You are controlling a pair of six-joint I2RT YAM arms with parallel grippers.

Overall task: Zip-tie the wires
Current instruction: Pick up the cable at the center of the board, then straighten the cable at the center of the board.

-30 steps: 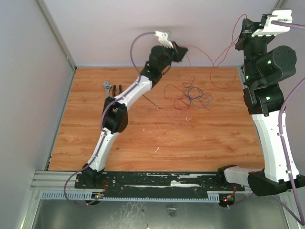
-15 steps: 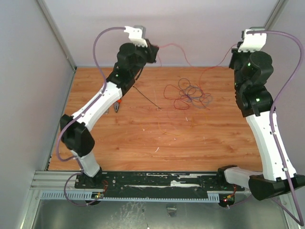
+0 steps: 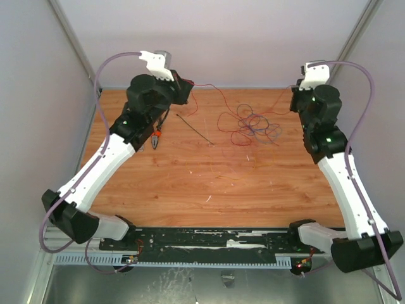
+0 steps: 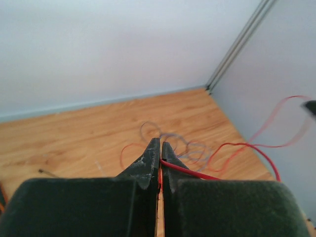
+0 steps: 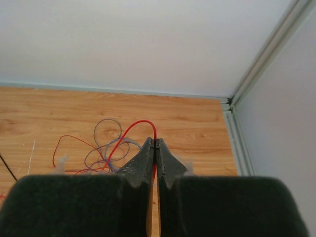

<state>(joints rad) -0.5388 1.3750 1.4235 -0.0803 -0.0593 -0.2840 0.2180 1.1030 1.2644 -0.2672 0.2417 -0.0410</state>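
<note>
The wires (image 3: 250,126) lie as a loose red, maroon and purple tangle on the back middle of the wooden table (image 3: 209,183). One long red wire (image 3: 215,90) runs from the tangle to both grippers. My left gripper (image 3: 187,90) is shut on it at the back left; the pinch shows in the left wrist view (image 4: 160,157). My right gripper (image 3: 296,96) is shut on the same red wire at the back right, as the right wrist view (image 5: 155,144) shows. The zip tie (image 3: 195,129) lies flat and free, left of the tangle.
Orange-handled pliers (image 3: 156,139) lie partly under my left arm. The back wall and side walls stand close behind both grippers. Small wire scraps (image 3: 209,198) dot the middle of the table. Lavender cables loop off both wrists.
Both grippers have come down from high at the back. The left one moved left, the right one left and lower. The red wire between them now hangs lower, near the tangle.
</note>
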